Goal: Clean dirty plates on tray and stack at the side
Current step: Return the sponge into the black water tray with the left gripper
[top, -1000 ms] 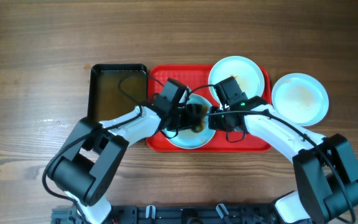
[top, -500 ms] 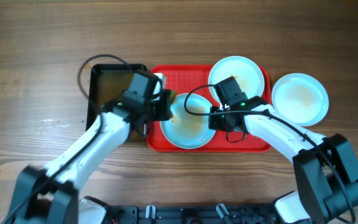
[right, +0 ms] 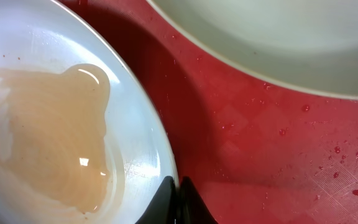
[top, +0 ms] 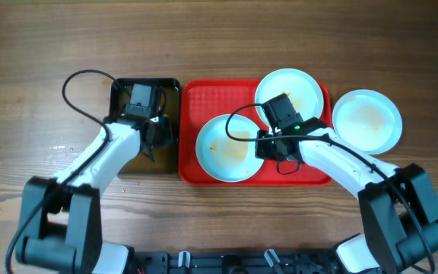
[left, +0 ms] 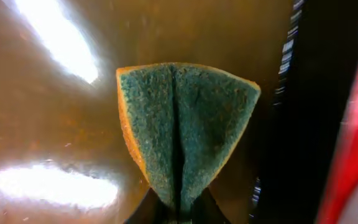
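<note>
The red tray holds two pale plates. The near plate has a thin orange wet film in its middle, seen close in the right wrist view. My right gripper is shut on this plate's right rim. A second plate lies at the tray's back right and shows in the right wrist view. A third plate with a faint stain lies on the table right of the tray. My left gripper is shut on a folded green sponge inside the black basin.
The black basin holds brownish water and stands directly left of the tray. Cables loop above both arms. The wooden table extends around.
My left gripper has carried the sponge off the near plate, leftward into the black basin. The right gripper has stayed on the plate's rim.
</note>
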